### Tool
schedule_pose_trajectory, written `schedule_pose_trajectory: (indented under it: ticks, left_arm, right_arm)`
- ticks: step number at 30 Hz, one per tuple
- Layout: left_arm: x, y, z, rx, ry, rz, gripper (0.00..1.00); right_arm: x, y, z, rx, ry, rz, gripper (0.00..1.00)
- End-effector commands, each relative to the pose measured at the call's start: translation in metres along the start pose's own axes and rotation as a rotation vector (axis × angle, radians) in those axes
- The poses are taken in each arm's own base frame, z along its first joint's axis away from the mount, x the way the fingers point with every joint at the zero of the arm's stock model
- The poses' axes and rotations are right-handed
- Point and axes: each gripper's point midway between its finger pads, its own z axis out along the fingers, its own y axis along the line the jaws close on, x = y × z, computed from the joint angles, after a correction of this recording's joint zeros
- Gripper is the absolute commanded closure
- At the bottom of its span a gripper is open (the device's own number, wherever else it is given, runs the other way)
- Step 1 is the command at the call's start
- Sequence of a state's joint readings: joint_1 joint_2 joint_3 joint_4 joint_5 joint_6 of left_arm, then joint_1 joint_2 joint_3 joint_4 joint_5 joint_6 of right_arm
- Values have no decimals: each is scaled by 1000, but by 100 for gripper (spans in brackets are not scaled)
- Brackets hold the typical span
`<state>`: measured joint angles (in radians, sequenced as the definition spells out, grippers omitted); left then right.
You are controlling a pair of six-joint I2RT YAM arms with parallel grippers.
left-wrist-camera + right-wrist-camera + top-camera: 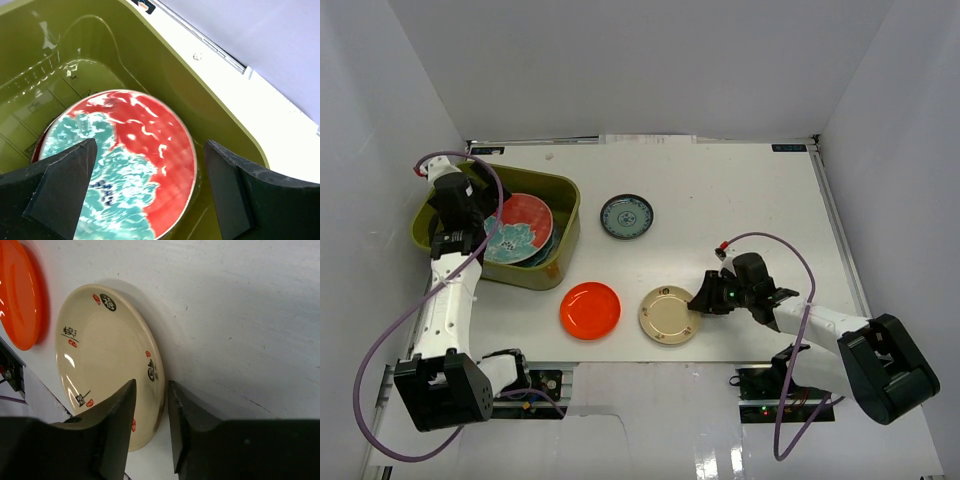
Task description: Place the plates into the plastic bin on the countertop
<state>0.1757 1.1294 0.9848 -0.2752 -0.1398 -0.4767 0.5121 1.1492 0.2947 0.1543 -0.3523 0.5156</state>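
the green bin (536, 274) sits at the far left of the white table (750, 200). a red and teal plate (520, 228) lies on top inside it, with the edges of other plates just showing underneath. the left claw (483, 195) hangs over the bin's left side. from its own camera the left claw (150, 192) is spread wide, with one finger on either side of the red and teal plate (145, 145), and it grips nothing.

three plates are out on the table. a small blue plate (627, 216) sits alone near the middle. closer to the front edge, an orange plate (590, 310) and a cream plate (669, 315) lie side by side, near each other but not touching.

the right claw (704, 300) is low at the cream plate's right edge. close up, the right claw (151, 425) has its fingers drawn close together with the rim of the cream plate (100, 350) between them. the orange plate (19, 295) shows just beyond.
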Motion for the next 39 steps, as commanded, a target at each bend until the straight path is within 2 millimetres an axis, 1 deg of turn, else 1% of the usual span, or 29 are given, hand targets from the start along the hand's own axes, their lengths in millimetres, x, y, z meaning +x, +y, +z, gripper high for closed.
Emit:
schedule_pose_trajectory:
  ticks: [1, 4, 5, 8, 11, 12, 13, 14, 15, 16, 19, 20, 22, 23, 24, 25, 26, 27, 28, 29, 30, 31, 32, 33, 34, 35, 37, 38, 39]
  left_arm:
    - [-22, 6, -9, -58, -85, 68, 2]
    - [-16, 4, -12, -38, -73, 48, 2]
    - [-13, 5, -13, -38, -62, 45, 2]
    - [-10, -6, -19, 20, -35, 23, 2]
    - [-14, -50, -39, 242, 11, -24, 2]
    - [-19, -76, -57, 381, 34, -27, 2]
    - [-21, -88, -67, 444, 45, -30, 2]
    - [-21, -97, -76, 498, 59, -32, 2]
    - [-21, -111, -96, 593, 83, -39, 2]
    - [-19, -117, -107, 632, 92, -31, 2]
    - [-22, -131, -139, 711, 90, -13, 2]
    - [-20, -137, -148, 738, 102, -7, 2]
    - [-29, -151, -169, 818, 95, 8, 2]
    - [-43, -163, -187, 876, 67, 21, 2]
    - [-50, -170, -198, 914, 59, 31, 2]
    - [-56, -176, -208, 947, 45, 44, 2]
    - [-65, -188, -231, 1013, 29, 63, 2]
    - [-69, -192, -239, 1035, 20, 73, 2]
    - [-72, -196, -246, 1055, 8, 90, 2]
    - [-76, -201, -259, 1087, -2, 102, 2]
    - [-76, -202, -261, 1091, -5, 106, 2]
    - [-75, -204, -263, 1096, -8, 120, 2]
    - [-73, -206, -265, 1098, -10, 124, 2]
    - [-68, -206, -261, 1090, -2, 127, 2]
    - [-64, -206, -259, 1085, 4, 132, 2]
    - [-59, -208, -259, 1092, 10, 143, 2]
    - [-52, -206, -253, 1067, 11, 145, 2]
    - [-49, -208, -254, 1072, 9, 157, 2]
    - [-48, -206, -251, 1050, -4, 157, 2]
  right_arm:
    - [16, -6, 1, 20, 47, 39, 64]
    - [-4, 0, -3, 31, -9, 22, 81]
    - [-12, 2, -5, 39, -36, 11, 91]
    - [-33, 16, -14, 20, -97, 4, 92]
    - [-82, 61, -37, -91, -240, -15, 92]
    - [-96, 73, -43, -115, -272, -19, 92]
    - [-124, 96, -57, -157, -334, -43, 92]
    - [-137, 109, -64, -182, -361, -51, 92]
    - [-150, 118, -68, -195, -380, -59, 92]
    - [-175, 141, -83, -237, -438, -89, 92]
    - [-204, 169, -79, -284, -459, -100, 92]
    - [-221, 194, -73, -325, -461, -122, 92]
    - [-236, 219, -59, -336, -470, -156, 92]
    - [-233, 224, -26, -308, -419, -155, 92]
    - [-256, 254, -33, -354, -461, -188, 92]
    - [-261, 265, -22, -363, -452, -194, 92]
    - [-257, 267, 14, -336, -406, -189, 92]
    - [-277, 293, 10, -368, -439, -206, 92]
    - [-280, 303, 21, -372, -432, -218, 92]
    - [-271, 301, 60, -344, -382, -215, 92]
    - [-288, 326, 55, -377, -414, -230, 92]
    - [-289, 336, 65, -381, -410, -242, 92]
    - [-277, 334, 102, -349, -372, -244, 92]
    - [-279, 341, 111, -346, -375, -255, 92]
    - [-287, 360, 107, -356, -384, -267, 92]
    - [-272, 357, 139, -335, -342, -268, 92]
    - [-277, 377, 142, -369, -365, -264, 92]
    - [-270, 375, 157, -375, -346, -260, 91]
    - [-271, 378, 158, -387, -353, -255, 87]
